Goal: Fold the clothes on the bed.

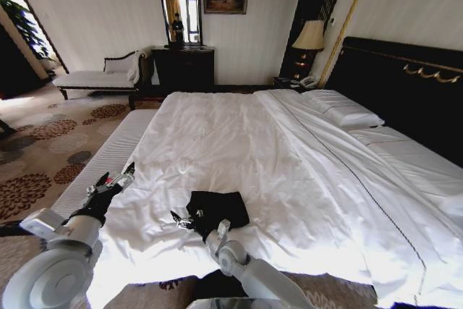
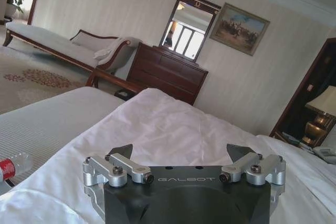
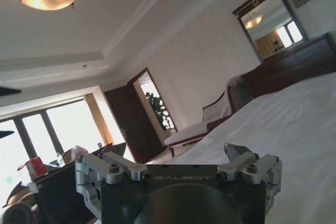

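Head view is showing us the black T-shirt (image 1: pixel 218 208) bunched small on the bed (image 1: pixel 239 142) — we are holding both pincers, left (image 1: pixel 116 179) and right (image 1: pixel 187 220), open, and should be squaring the edges.

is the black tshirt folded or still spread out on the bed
Folded: the black T-shirt lies as a small compact block with straight edges on the white duvet, no sleeves spread out.

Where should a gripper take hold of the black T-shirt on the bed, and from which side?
Probably at the near edge of the black T-shirt, coming down from above. It lies as a flat, compact bundle on the white duvet, so only its edges offer cloth to pinch. The right gripper, open, is right beside that edge; the left gripper is farther off.
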Motion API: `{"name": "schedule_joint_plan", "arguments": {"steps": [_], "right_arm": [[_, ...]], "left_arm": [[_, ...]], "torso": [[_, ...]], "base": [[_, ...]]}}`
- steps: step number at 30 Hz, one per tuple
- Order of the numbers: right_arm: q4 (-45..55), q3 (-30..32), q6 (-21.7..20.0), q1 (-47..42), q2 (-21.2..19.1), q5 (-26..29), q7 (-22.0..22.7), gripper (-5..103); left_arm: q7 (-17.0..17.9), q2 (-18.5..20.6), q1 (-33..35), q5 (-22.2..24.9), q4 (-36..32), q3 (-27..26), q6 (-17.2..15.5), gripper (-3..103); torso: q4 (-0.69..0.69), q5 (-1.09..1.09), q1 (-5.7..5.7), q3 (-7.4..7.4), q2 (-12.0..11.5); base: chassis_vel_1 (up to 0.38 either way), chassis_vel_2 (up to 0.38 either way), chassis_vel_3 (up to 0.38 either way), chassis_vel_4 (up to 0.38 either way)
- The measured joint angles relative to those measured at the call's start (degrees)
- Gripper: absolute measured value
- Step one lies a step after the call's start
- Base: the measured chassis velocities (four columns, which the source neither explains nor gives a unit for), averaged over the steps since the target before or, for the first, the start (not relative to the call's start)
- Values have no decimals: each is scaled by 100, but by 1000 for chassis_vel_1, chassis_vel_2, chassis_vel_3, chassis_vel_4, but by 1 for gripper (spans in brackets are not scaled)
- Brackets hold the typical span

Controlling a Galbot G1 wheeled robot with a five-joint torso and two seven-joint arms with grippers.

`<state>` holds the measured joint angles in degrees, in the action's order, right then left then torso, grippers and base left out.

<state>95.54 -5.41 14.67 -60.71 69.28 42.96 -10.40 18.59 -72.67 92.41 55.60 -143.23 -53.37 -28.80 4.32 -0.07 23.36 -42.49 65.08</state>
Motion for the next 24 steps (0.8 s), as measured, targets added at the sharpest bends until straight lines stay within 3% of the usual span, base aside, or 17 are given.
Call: {"name": "schedule_joint_plan", "arguments": {"steps": [1, 2, 5, 10, 13, 14, 16, 19, 24], "right_arm": [[235, 445, 19, -154, -188, -49, 138, 100], [235, 445, 19, -154, -188, -49, 138, 100], [979, 1834, 70, -925, -557, -602, 1100, 100], [1350, 2765, 152, -1547, -529, -1061, 1320, 100], [2050, 3803, 97, -2469, -208, -1750, 1483, 100], [2050, 3803, 97, -2469, -208, -1750, 1483, 100], [2694, 4114, 38, -3270, 134, -2160, 1589, 100], [3374, 4353, -18, -3981, 513, -2891, 1611, 100], [3709, 4517, -287, -4212, 591, -3208, 1626, 100]], "left_arm": [[9, -19, 14, -154, 7, 103, 110, 100], [9, -19, 14, -154, 7, 103, 110, 100], [-186, -88, 128, -975, 220, 359, 771, 100], [-577, -115, 250, -1598, 401, 458, 1252, 100], [-1106, -138, 545, -2306, 581, 631, 1596, 100], [-1106, -138, 545, -2306, 581, 631, 1596, 100], [-1606, -209, 1021, -2700, 533, 885, 1799, 100], [-1934, -397, 1485, -2895, 254, 1097, 2030, 100], [-2051, -422, 1692, -2931, 52, 1077, 2100, 100]], "torso": [[0, -3, 0, 0, 0], [0, -3, 0, 0, 0], [4, 0, 0, 0, 0], [4, -1, 0, 0, 0], [4, -2, -1, 1, 0], [4, -2, -1, 1, 0], [4, -2, -1, 0, -1], [1, -2, -3, 2, 1], [1, -3, -2, 1, 0]], "base": [[0, 0, 0, 0], [0, 0, 0, 0], [0, 0, 0, 0], [0, 0, 0, 0], [0, 0, 0, 0], [0, 0, 0, 0], [0, 0, 0, 0], [0, 0, 0, 0], [0, 0, 0, 0]]}}
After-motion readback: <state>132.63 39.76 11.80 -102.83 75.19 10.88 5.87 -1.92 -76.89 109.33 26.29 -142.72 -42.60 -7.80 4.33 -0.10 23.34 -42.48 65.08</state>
